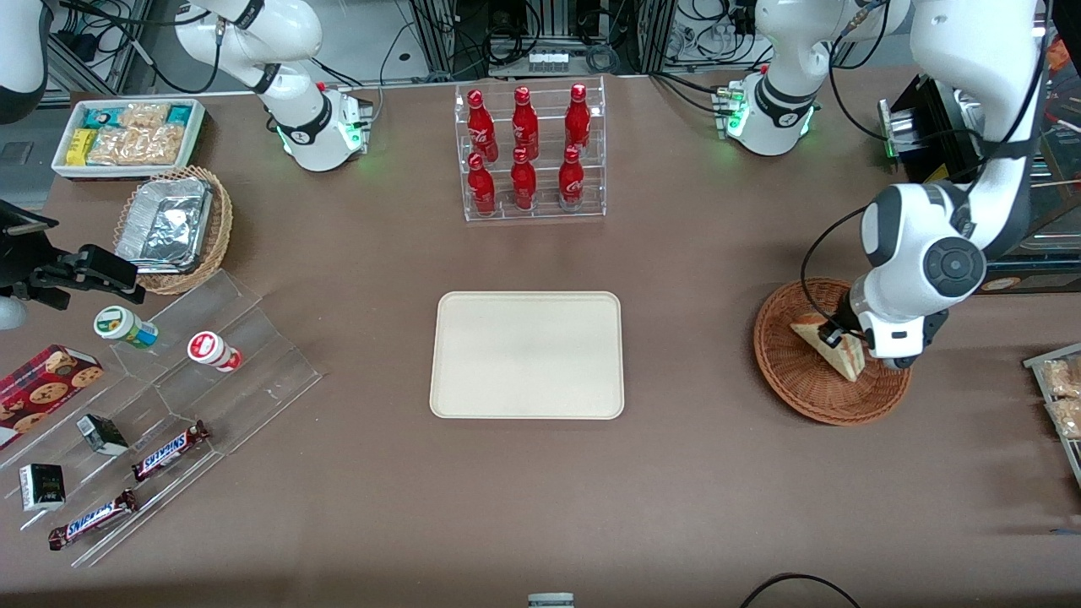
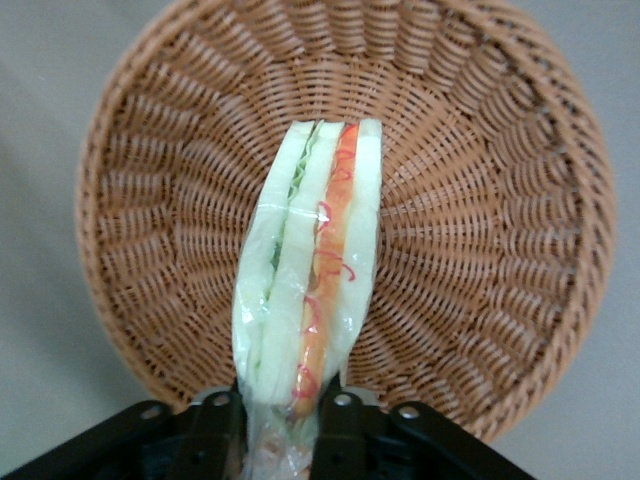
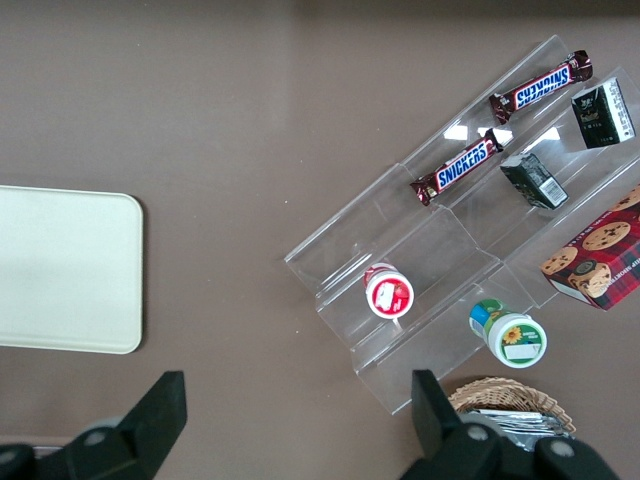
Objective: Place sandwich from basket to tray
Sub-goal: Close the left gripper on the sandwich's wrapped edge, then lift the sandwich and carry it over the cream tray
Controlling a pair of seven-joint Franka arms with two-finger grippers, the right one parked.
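Note:
The sandwich (image 1: 832,346) is a plastic-wrapped wedge of pale bread with red and green filling (image 2: 310,290). It stands on edge over the reddish-brown wicker basket (image 1: 802,384) at the working arm's end of the table. My gripper (image 1: 853,348) is over the basket and shut on the sandwich, with the black fingers (image 2: 340,425) pressing the wedge's two flat faces. The basket's woven floor (image 2: 480,230) shows all round the sandwich. Whether the wedge touches the floor I cannot tell. The cream tray (image 1: 528,355) lies flat at the table's middle, with nothing on it.
A clear rack of red bottles (image 1: 530,152) stands farther from the front camera than the tray. Toward the parked arm's end are a clear stepped stand (image 1: 169,405) with snacks, a tan basket holding a foil container (image 1: 173,228) and a white tub of snack packets (image 1: 127,135).

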